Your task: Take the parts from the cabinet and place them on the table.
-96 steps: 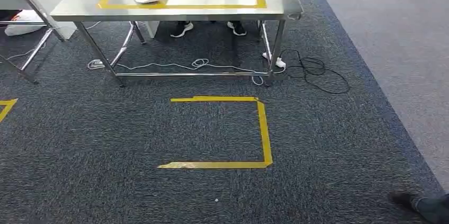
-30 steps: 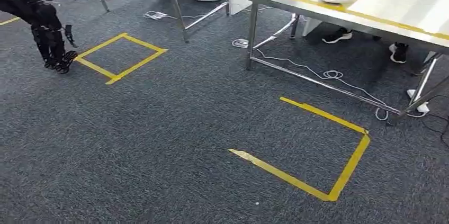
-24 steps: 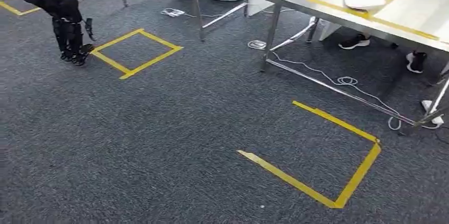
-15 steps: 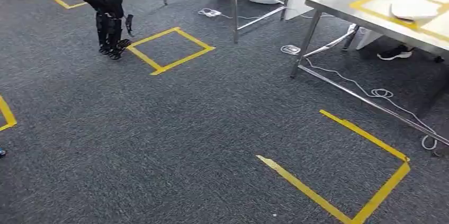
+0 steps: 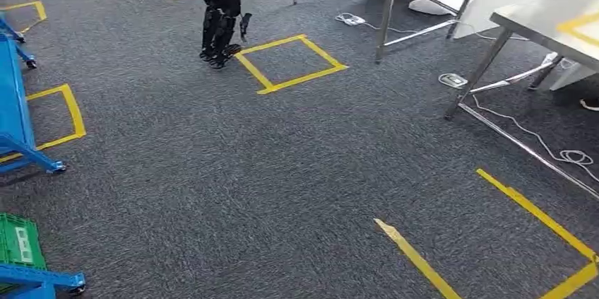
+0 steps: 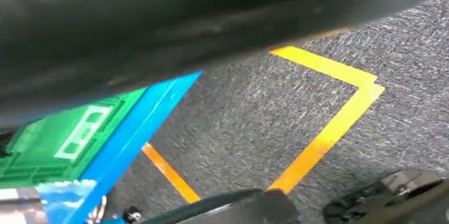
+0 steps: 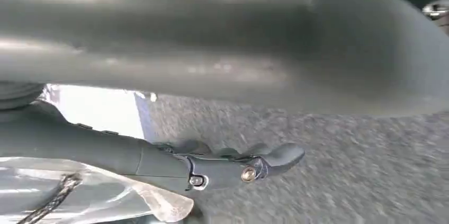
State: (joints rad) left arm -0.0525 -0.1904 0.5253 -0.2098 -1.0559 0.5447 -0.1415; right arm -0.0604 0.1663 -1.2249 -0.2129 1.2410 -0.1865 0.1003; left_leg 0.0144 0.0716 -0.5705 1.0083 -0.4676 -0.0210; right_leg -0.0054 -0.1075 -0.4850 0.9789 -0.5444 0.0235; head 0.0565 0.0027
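A blue metal rack [image 5: 18, 122] on castors stands at the left edge of the head view, with a green crate [image 5: 18, 242] on its low shelf. The left wrist view shows the same blue frame [image 6: 132, 128] and green crate [image 6: 58, 144] close by, under a dark blurred mass; I cannot make out that hand's fingers. A corner of the steel table [image 5: 551, 13] with yellow tape shows at the far right. In the right wrist view my right hand [image 7: 227, 168] stretches a grey finger out over the carpet, with a large curved grey part in it.
Another black robot's legs [image 5: 219, 9] stand at the back, beside a yellow tape square [image 5: 291, 64]. More tape outlines mark the grey carpet [image 5: 537, 249]. Cables [image 5: 565, 154] and a power strip [image 5: 452, 80] lie under the table. A second steel frame [image 5: 385, 9] stands behind.
The camera has swung to the left: the table and its white bagged part slid off to the right, and the blue rack with the green crate came in at the left.
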